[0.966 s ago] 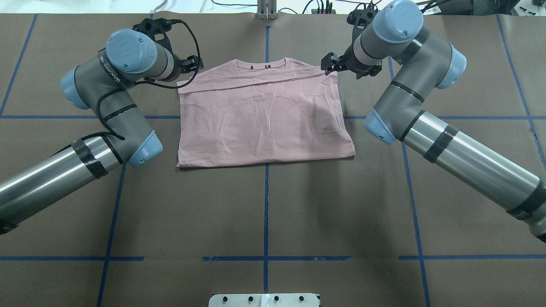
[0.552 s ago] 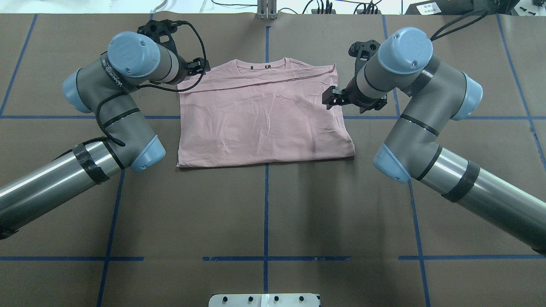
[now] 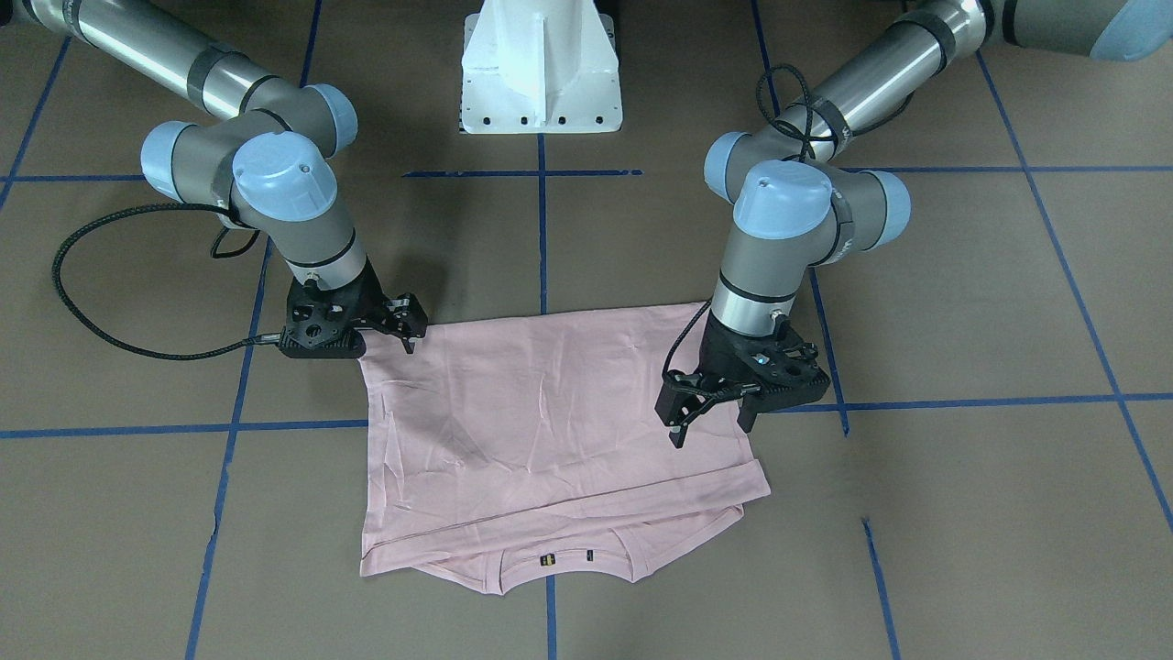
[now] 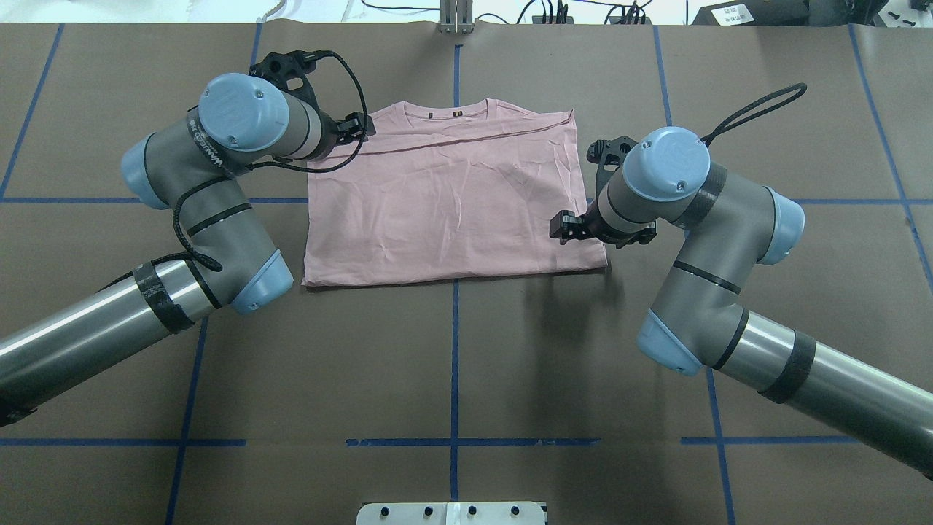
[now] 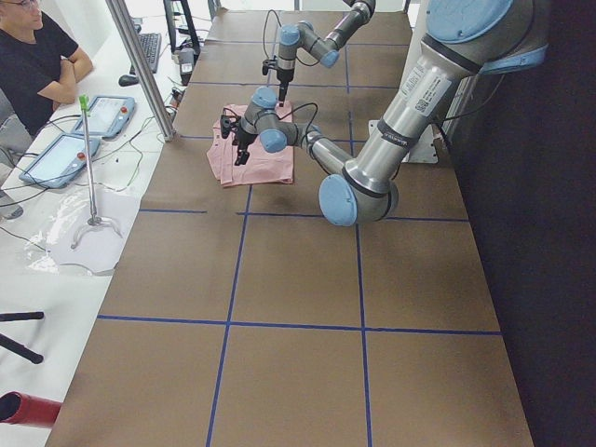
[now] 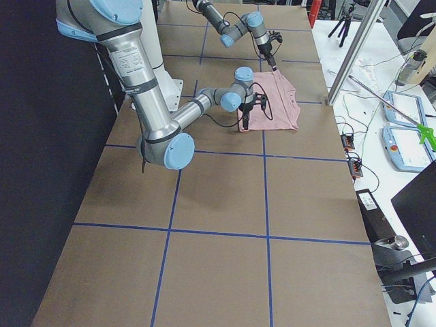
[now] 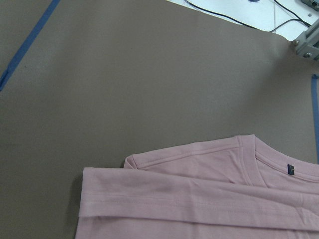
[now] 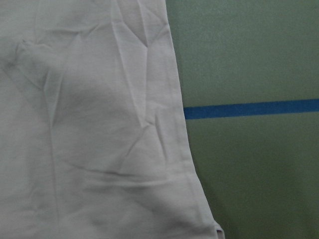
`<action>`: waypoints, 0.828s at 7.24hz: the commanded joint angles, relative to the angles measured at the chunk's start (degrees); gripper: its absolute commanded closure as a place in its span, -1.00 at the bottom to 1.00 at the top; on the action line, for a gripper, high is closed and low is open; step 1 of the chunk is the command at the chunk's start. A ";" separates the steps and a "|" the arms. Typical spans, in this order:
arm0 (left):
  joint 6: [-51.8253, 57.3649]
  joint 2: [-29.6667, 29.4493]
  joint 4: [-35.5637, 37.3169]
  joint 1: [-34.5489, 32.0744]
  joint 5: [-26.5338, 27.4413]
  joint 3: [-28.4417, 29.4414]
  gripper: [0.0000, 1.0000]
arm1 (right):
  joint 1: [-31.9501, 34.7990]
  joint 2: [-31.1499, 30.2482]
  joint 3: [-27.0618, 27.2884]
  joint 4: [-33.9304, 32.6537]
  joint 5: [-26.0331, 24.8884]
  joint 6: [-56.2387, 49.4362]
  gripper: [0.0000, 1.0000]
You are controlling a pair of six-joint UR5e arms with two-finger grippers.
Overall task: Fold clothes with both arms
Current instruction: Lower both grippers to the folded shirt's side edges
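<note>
Brown tabletop [image 4: 452,364], crossed by blue tape lines [image 4: 454,350], spreads wide on every side of the pale pink T-shirt [image 4: 452,197]. The shirt lies flat and folded at the far middle, with its collar [image 4: 446,109] on the far edge. The left gripper [image 3: 710,417] hangs over the shirt's far left corner, its fingers [image 3: 675,423] apart and holding nothing. The right gripper [image 3: 412,332] stands at the shirt's right edge, close to the near corner; its fingers are apart.
</note>
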 commanded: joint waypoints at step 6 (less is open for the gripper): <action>-0.39 0.04 0.04 0.42 0.15 -0.43 -1.00 | -0.70 -0.30 -1.96 0.28 0.77 -1.07 0.87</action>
